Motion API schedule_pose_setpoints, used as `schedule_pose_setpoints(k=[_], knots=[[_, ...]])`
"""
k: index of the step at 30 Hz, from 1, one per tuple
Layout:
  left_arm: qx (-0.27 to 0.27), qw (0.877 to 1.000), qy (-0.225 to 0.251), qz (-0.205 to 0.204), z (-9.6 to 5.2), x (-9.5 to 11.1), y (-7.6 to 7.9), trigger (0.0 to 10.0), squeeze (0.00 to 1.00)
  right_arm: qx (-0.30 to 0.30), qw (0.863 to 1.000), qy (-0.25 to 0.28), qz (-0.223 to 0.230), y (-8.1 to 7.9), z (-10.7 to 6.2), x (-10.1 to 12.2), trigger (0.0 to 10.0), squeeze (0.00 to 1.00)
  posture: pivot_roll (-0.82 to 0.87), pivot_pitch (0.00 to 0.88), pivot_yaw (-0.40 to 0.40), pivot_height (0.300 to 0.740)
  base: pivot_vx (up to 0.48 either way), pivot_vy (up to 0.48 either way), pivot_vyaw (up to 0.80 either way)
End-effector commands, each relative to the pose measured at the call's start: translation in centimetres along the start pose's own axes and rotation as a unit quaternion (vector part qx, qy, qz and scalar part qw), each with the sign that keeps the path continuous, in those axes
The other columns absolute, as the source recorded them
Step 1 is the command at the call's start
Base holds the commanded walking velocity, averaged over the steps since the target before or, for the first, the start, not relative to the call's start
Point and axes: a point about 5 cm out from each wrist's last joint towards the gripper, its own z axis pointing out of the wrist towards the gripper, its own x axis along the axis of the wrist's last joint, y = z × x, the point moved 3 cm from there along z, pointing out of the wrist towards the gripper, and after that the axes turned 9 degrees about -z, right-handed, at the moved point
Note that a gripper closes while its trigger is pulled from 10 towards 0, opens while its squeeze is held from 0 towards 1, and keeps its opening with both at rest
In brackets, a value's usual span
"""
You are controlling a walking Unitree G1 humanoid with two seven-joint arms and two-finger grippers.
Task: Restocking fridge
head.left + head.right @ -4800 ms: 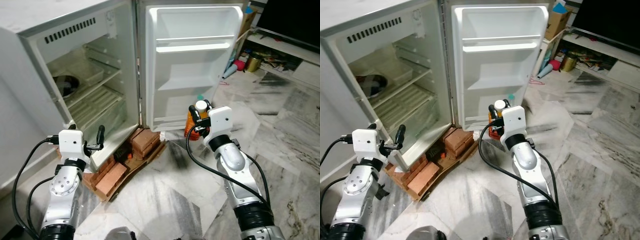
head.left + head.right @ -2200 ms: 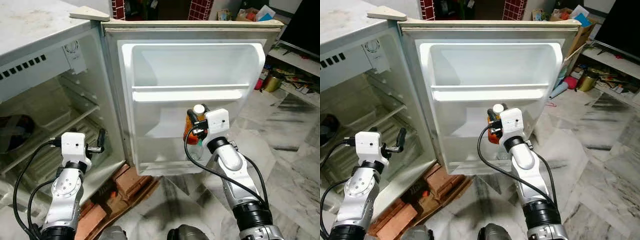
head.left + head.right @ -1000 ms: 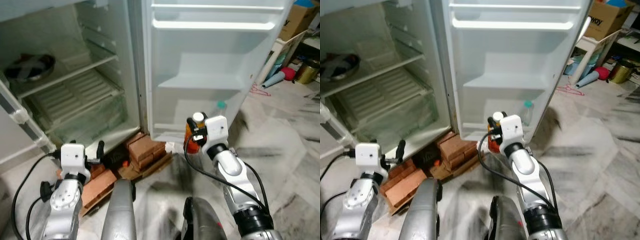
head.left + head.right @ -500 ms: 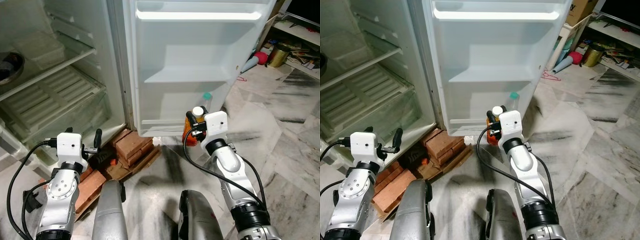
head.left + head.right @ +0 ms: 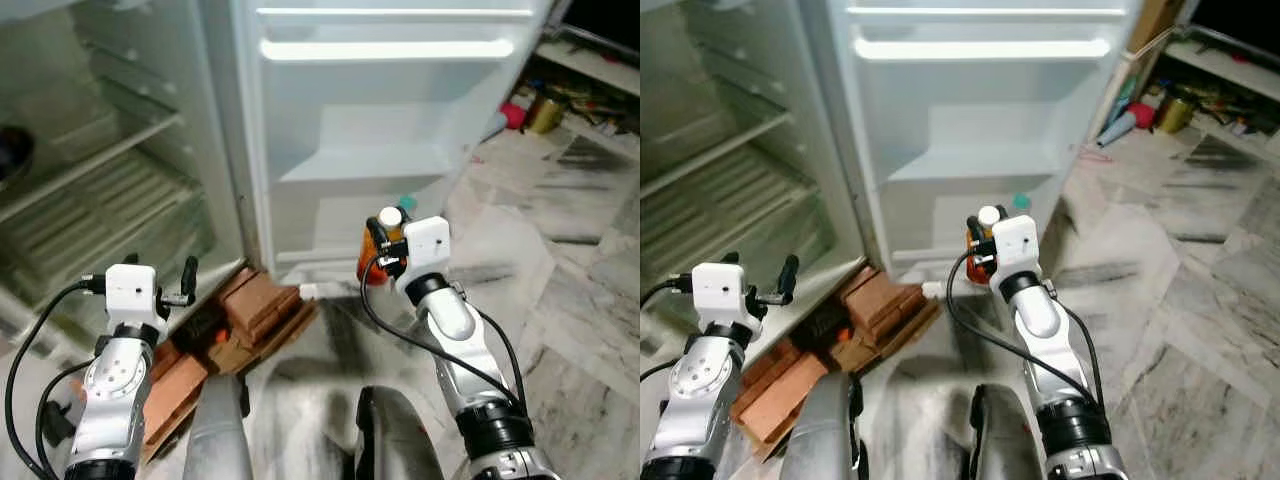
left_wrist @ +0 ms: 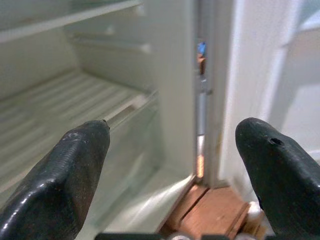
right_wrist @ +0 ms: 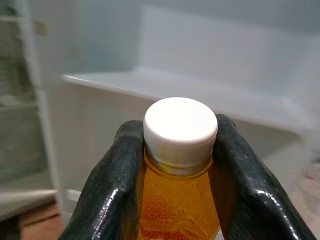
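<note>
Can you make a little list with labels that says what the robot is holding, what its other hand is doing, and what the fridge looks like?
right gripper: shut on the bottle, fingers on both sides of its neck
bottle: orange drink, white cap, upright, in front of the fridge door
left gripper: open, holding nothing, pointing at the fridge
fridge door: swung open, white shelves bare
fridge: open, wire shelves inside
bricks: on the floor under the fridge

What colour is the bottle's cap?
White; the bottle cap shows best in the right wrist view.
</note>
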Motion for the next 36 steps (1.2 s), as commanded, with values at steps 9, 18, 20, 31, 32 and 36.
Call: schedule_pose_setpoints(k=[9, 18, 20, 31, 32, 36], knots=[[-0.011, 1.0, 0.0, -0.002, -0.1, 0.0, 0.5, 10.0, 0.0, -0.015, 1.0, 0.004, -0.007, 0.8, 0.0, 0.1, 10.0, 0.0, 0.07, 0.082, -0.049, 0.611, 0.328, 0.0, 0.0], [-0.011, 1.0, -0.002, -0.003, -0.1, -0.1, 0.5, 10.0, 0.0, 0.0, 1.0, 0.001, 0.003, 0.4, 0.1, -0.1, 10.0, 0.0, 0.06, 0.083, -0.049, 0.611, 0.338, 0.0, 0.0], [-0.009, 1.0, -0.004, -0.005, 0.0, -0.2, 0.5, 10.0, 0.0, 0.017, 1.0, -0.004, 0.02, -0.2, 0.0, -0.4, 10.0, 0.0, 0.06, 0.085, -0.049, 0.611, 0.401, 0.0, 0.0], [-0.009, 1.0, -0.003, -0.003, 0.0, -0.1, 0.5, 10.0, 0.0, 0.046, 0.999, -0.003, 0.029, -1.4, -0.1, -0.4, 10.0, 0.0, 0.07, 0.084, -0.05, 0.611, 0.347, 0.208, 0.0], [-0.008, 1.0, -0.003, -0.004, 0.0, -0.2, 0.5, 10.0, 0.0, 0.045, 0.999, -0.003, 0.028, -1.4, 0.0, -0.4, 10.0, 0.0, 0.07, 0.084, -0.05, 0.611, 0.292, 0.0, 0.0], [-0.008, 1.0, -0.002, -0.005, 0.0, -0.1, 0.5, 10.0, 0.0, 0.046, 0.999, -0.004, 0.027, -1.2, 0.0, -0.5, 10.0, 0.0, 0.07, 0.084, -0.05, 0.611, 0.073, 0.0, 0.0]])
